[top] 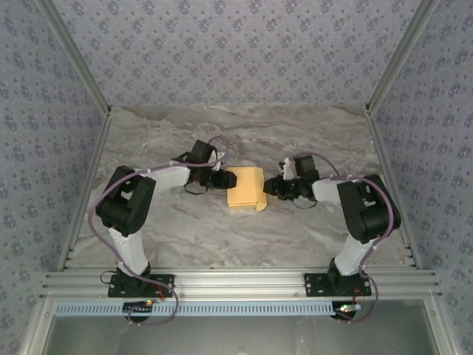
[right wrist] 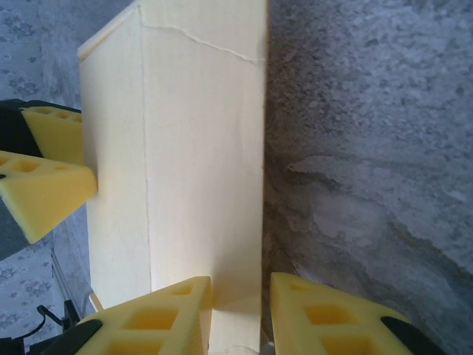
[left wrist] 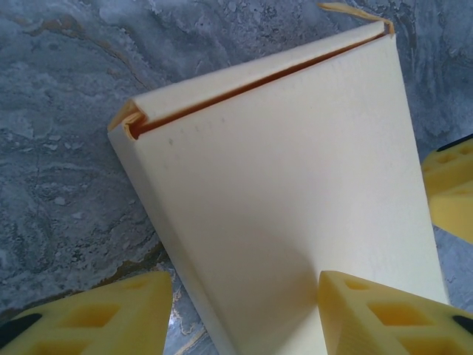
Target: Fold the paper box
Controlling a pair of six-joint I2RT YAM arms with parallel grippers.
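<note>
At the middle of the bench [top: 185, 233], you have the paper box [top: 244, 185] lying on the marble-patterned top, with one arm reaching in from each side. Your left pincer [top: 223, 178] sits at the box's left end and your right pincer [top: 270, 187] at its right end, both close against the card. A small flap [top: 260, 205] juts from the box's near right corner.

From the left wrist, you look along a broad pale-yellow face with a narrower side wall to its left. Along the far edge, a dark orange slit shows where two layers of card meet without closing. The left pincer's fingers [left wrist: 111, 314] stand well apart: one lies just beside the side wall, the other overlaps the broad face. You cannot tell whether they grip the card or merely rest against it.

From the right wrist, the fingers [right wrist: 336, 318] stand close together with a narrow strip of the box between them. One meets the card; the other shows a thin dark line beside it. Whether that pinch holds, you cannot tell. A faint crease crosses the box's far end.
</note>
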